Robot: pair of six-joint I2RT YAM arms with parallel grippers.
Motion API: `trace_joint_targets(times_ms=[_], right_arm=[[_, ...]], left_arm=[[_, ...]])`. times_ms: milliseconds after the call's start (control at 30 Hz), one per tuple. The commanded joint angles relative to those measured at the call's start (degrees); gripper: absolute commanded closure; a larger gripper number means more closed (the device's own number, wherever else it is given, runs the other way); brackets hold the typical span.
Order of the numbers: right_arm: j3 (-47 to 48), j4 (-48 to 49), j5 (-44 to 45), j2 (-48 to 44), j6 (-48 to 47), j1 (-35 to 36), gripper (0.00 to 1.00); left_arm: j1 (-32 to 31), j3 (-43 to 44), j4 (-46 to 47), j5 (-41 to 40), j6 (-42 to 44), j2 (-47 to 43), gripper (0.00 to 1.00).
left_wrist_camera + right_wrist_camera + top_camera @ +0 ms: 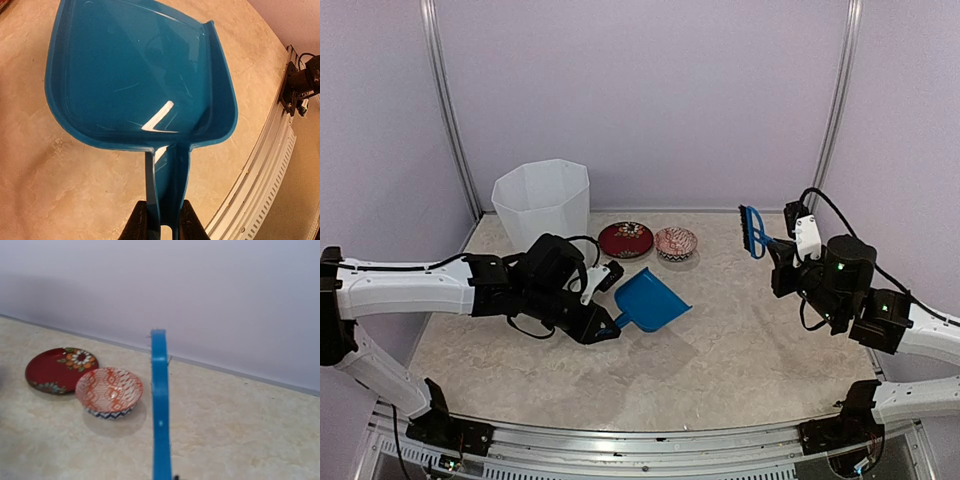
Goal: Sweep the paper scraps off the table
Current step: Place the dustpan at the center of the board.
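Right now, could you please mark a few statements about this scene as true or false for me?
1. The left gripper is shut on the handle of the dustpan. True.
2. The dustpan is heaped full. False: its tray is empty.
3. The right gripper holds the brush raised off the table. True.
4. In the top view, the patterned bowl stands left of the red plate. False: it stands right of it.
5. The white bin lies tipped on its side. False: it stands upright at the back left.
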Motion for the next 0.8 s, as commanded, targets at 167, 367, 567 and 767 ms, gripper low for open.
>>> trace_joint_targets(times_ms=[167, 367, 567, 767], right_arm=[[-2.0, 3.1, -2.6, 1.6, -0.2, -0.7, 1.0], [-2.4, 3.1, -5.3, 3.5, 0.4, -0.7, 1.0], [-2.2, 2.6, -5.9, 5.6, 0.9, -0.7, 1.0], [-3.0, 4.0, -6.5, 6.3, 1.2, -0.7, 1.0]], left_arm=[[-2.1, 2.7, 8.2, -0.5, -6.6, 12.8, 1.0], [-2.7, 5.1, 9.6, -4.8, -10.2, 18.0, 1.0], [-3.7, 7.8, 9.9, -5.5, -11.2, 22.1, 1.0], [-4.3, 10.0, 9.2, -5.9, -11.1, 25.7, 0.98]])
